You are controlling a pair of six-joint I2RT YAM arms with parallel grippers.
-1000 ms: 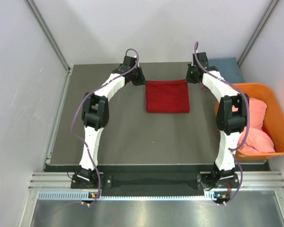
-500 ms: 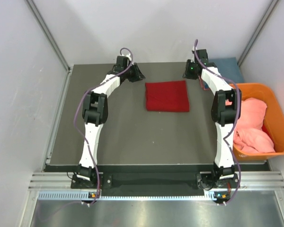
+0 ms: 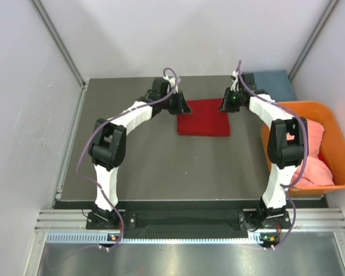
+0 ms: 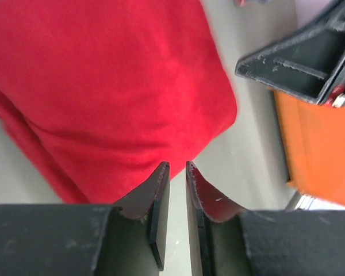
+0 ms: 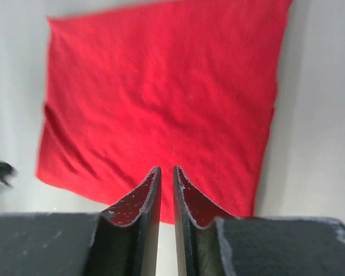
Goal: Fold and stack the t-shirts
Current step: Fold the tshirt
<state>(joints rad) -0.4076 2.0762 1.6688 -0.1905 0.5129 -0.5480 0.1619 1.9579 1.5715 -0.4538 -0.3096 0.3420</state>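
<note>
A deep red t-shirt (image 3: 204, 117) lies folded into a flat rectangle at the back middle of the table. My left gripper (image 3: 181, 106) hovers at its back left corner, jaws nearly together with nothing between them (image 4: 177, 167). My right gripper (image 3: 226, 104) hovers at its back right corner, also nearly closed and empty (image 5: 167, 169). The red shirt fills both wrist views (image 4: 103, 86) (image 5: 161, 98). A blue t-shirt (image 3: 274, 85) lies at the back right corner. A salmon-pink t-shirt (image 3: 313, 150) is bundled in the tub.
The orange plastic tub (image 3: 339, 146) stands on the table's right side; it also shows in the left wrist view (image 4: 322, 155). The dark grey table (image 3: 161, 161) is bounded by white walls at the left, back and right.
Both grippers have swung inward from the back of the table to the red shirt's back corners. The red shirt has not moved.
</note>
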